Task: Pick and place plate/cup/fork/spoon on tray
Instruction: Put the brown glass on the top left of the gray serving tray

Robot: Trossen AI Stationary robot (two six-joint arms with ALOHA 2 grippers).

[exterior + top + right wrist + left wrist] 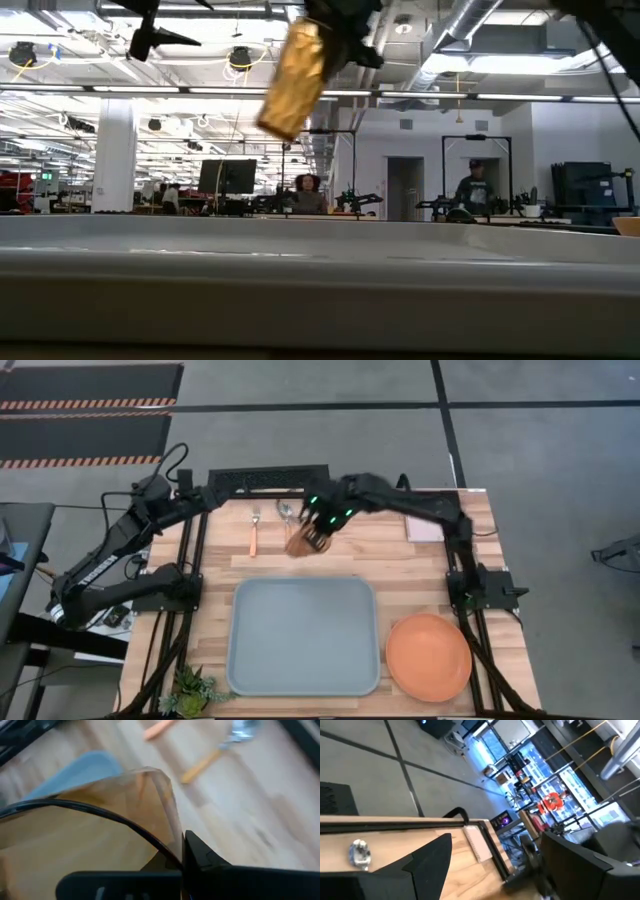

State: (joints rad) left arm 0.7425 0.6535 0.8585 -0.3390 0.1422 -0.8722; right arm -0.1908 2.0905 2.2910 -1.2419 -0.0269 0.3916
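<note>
Wooden table (420, 565): tray (304, 635), plate (428, 656), fork (254, 532)

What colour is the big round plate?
Orange; the plate shows best in the high view.

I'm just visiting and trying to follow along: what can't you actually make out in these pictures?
- The spoon: high view, its handle hidden under the right gripper and the lifted cup.
- Tray contents: low view, its near rim blocks the inside; the high view shows it bare.
- Plate: low view, cut off by the picture's edge.
- Fork: right wrist view, blurred, tines not clear.
- Left gripper: partly outside the low view.
</note>
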